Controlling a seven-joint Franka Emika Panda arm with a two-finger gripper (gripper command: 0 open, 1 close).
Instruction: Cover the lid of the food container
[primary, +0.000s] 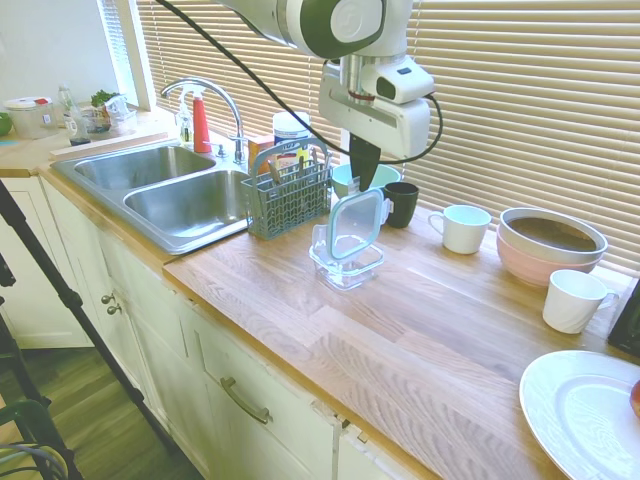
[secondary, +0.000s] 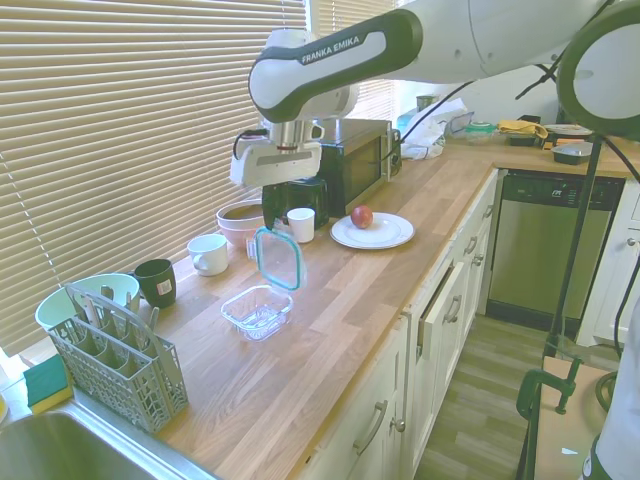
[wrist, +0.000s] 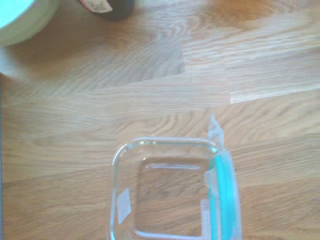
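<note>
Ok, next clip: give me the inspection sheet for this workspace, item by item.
Surface: wooden countertop, dry, no spills seen.
Job's things: food container open on the counter; lid held nearly upright over one side of it, not yet seated.
Clutter: grey cutlery basket, mint-green bowl, dark mug, two white cups, pink bowl, white plate with an apple, microwave.
Tool: the tool grips the lid's top edge.
Cables: black cable running along the arm, above the counter.
Surroundings: double sink with faucet, closed blinds, dishwasher.
</note>
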